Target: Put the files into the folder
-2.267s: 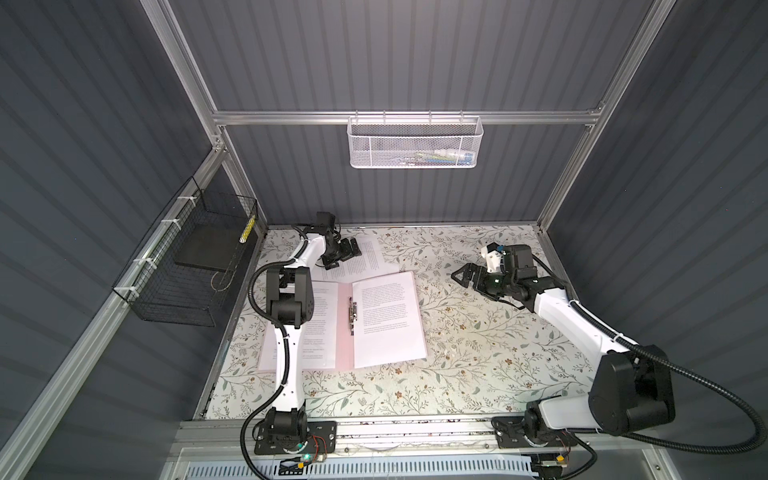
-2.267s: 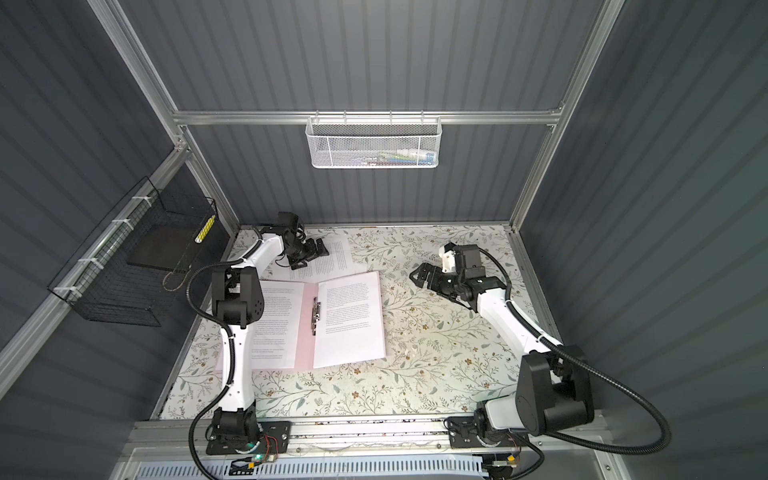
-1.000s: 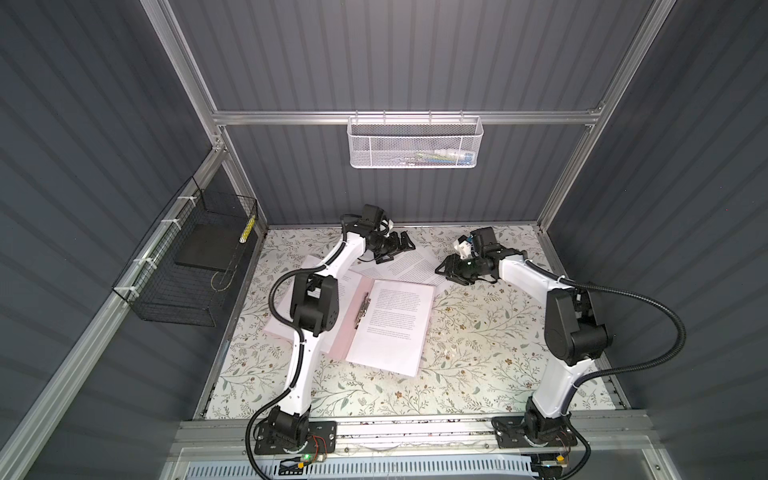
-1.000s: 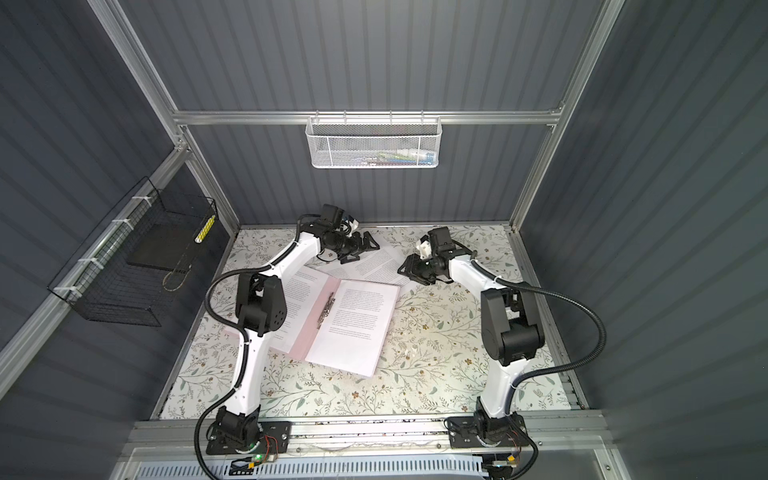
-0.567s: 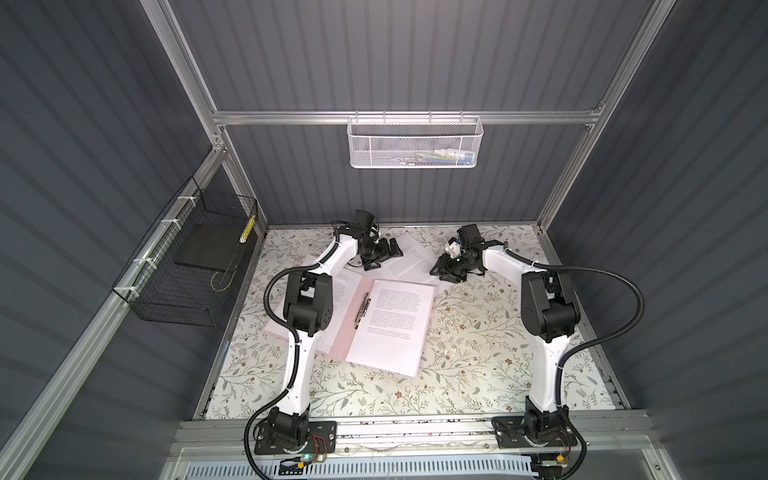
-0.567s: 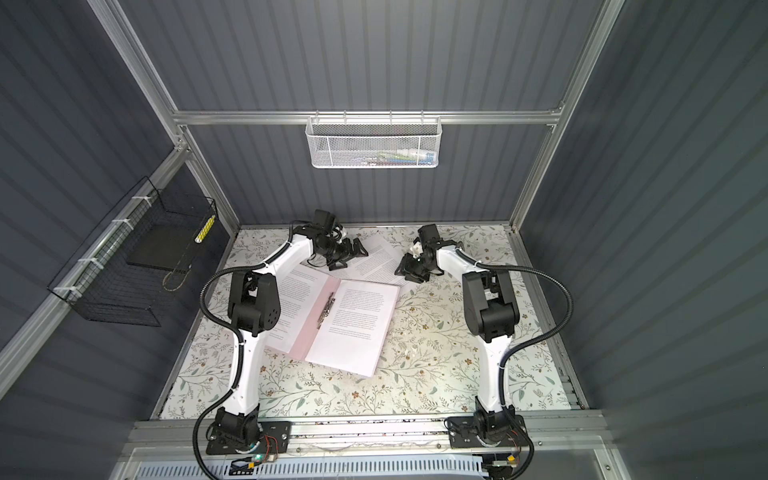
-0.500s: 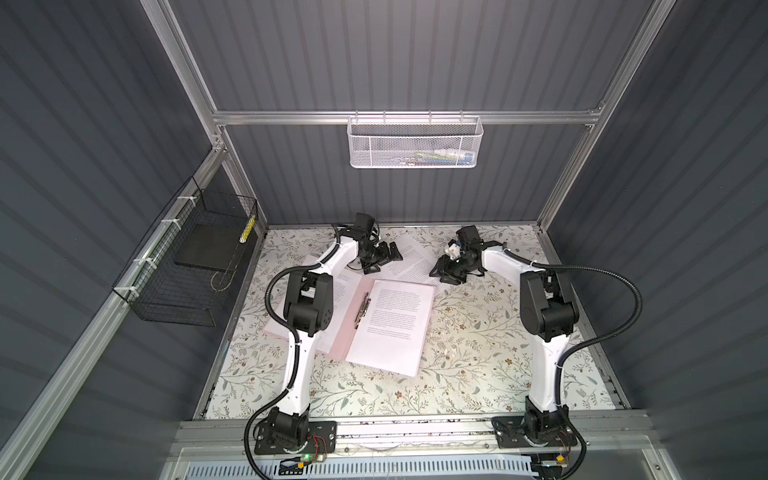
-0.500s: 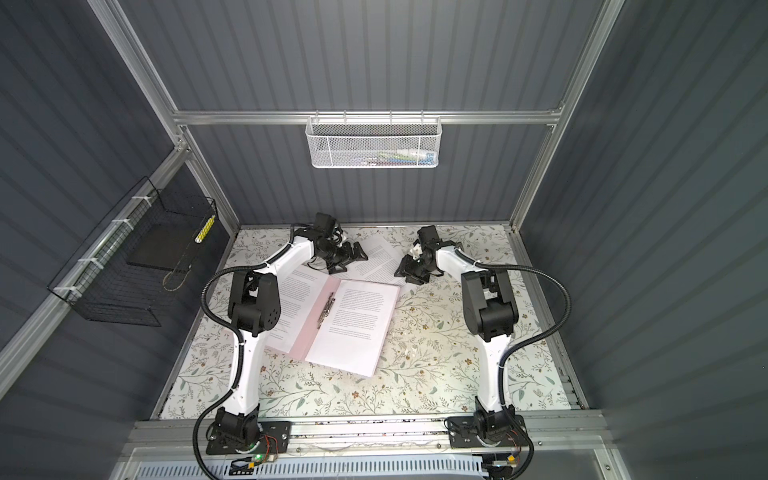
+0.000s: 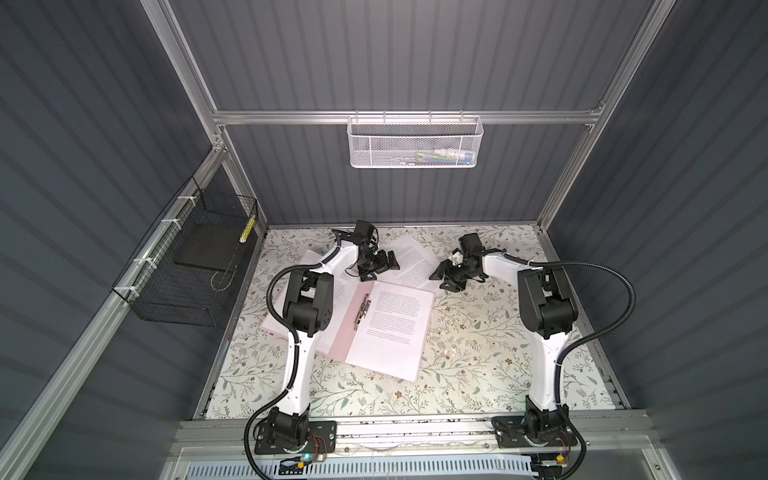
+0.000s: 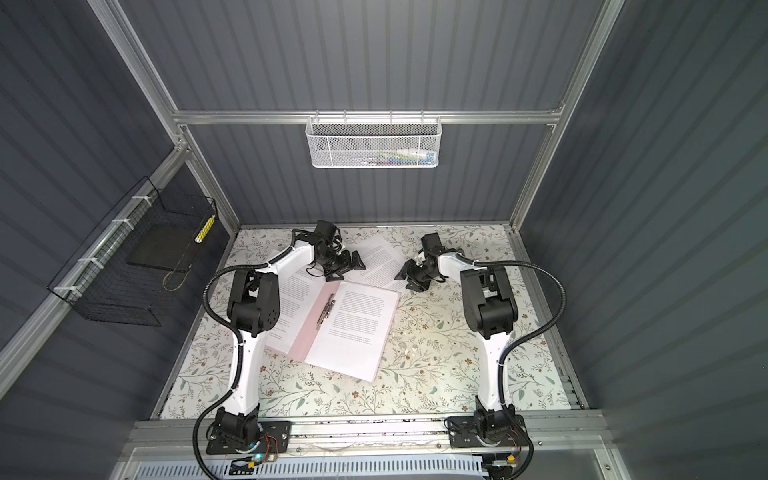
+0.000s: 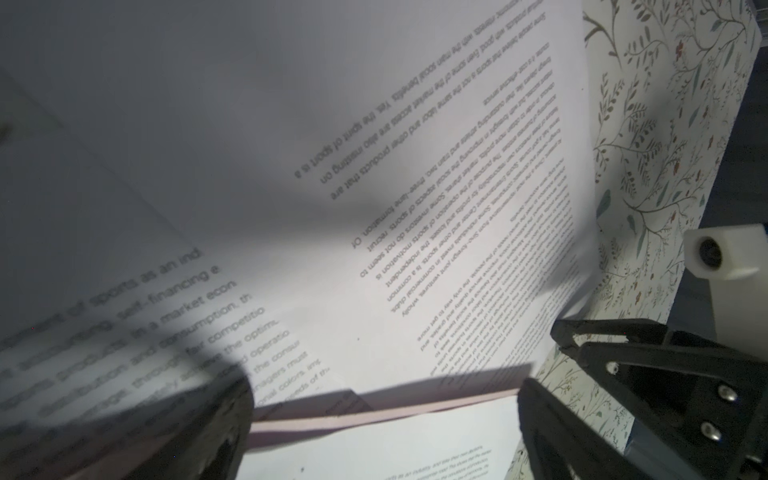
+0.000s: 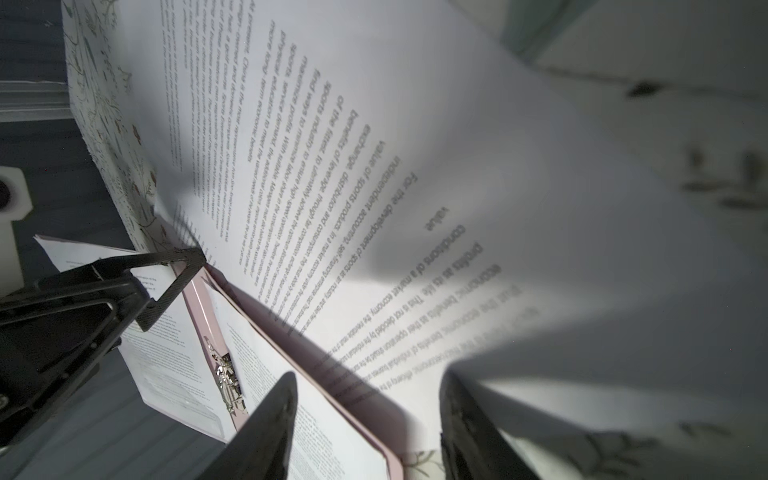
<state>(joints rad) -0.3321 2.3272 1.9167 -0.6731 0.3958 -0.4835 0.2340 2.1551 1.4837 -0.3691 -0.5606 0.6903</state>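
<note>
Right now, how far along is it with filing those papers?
Partly done: a printed sheet already lies in the open folder. In hand: the left gripper and right gripper, both open, flank a loose sheet beyond it, not gripping. Left: move it in.

Both top views: sharp, lit evenly from overhead; table (image 9: pixel 478 353) bright, walls (image 9: pixel 104 124) dim; soft shadows on table; frame (image 9: pixel 395 117) lines splay toward picture corners. Wrist views: dim, patchy; bright pool on sheet (image 11: pixel 415 257) cut by dark shadows; near text smeared, far text crisp; fingers (image 12: pixel 266 436) out of focus.
</note>
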